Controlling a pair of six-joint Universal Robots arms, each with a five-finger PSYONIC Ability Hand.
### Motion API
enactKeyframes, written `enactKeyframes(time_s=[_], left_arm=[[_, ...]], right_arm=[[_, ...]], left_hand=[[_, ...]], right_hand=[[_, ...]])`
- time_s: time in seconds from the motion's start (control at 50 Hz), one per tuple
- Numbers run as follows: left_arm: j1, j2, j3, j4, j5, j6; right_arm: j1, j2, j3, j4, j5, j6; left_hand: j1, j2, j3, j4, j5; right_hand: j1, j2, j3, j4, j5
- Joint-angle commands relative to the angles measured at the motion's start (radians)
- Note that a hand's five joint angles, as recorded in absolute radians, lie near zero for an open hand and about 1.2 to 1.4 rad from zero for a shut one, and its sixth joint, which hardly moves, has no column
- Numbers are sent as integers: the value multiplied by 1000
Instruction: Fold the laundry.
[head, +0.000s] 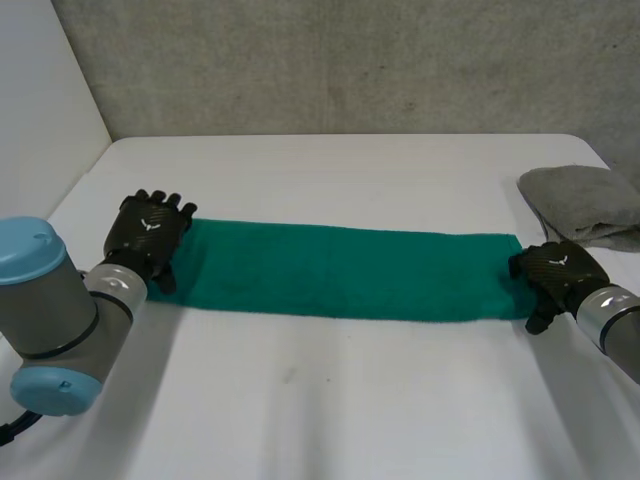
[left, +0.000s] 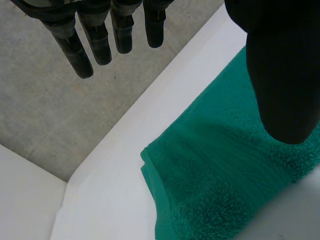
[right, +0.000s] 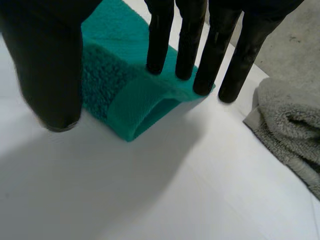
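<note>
A green towel (head: 340, 270), folded into a long narrow strip, lies flat across the white table (head: 330, 400). My left hand (head: 148, 232) sits at the strip's left end, open. In the left wrist view its fingers (left: 100, 40) are straight and off the cloth, and its thumb (left: 280, 75) hangs over the towel (left: 220, 170). My right hand (head: 558, 272) is at the strip's right end. There its straight fingers (right: 185, 45) touch the far edge of the towel's end (right: 125, 100), which gapes a little, while the thumb (right: 50, 65) stands apart at the near side.
A crumpled grey towel (head: 585, 205) lies at the table's right edge, just beyond my right hand, and appears in the right wrist view too (right: 290, 130). A grey wall rises behind the table. Bare white tabletop stretches in front of the strip.
</note>
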Motion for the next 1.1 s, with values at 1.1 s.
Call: enactKeyframes(time_s=[1.1], left_arm=[[-86, 31, 36, 6, -9, -4]], right_arm=[[716, 261, -634, 130, 195, -55]], left_hand=[[-18, -31, -38, -30, -53]], right_hand=[[-316, -400, -401, -392, -370]])
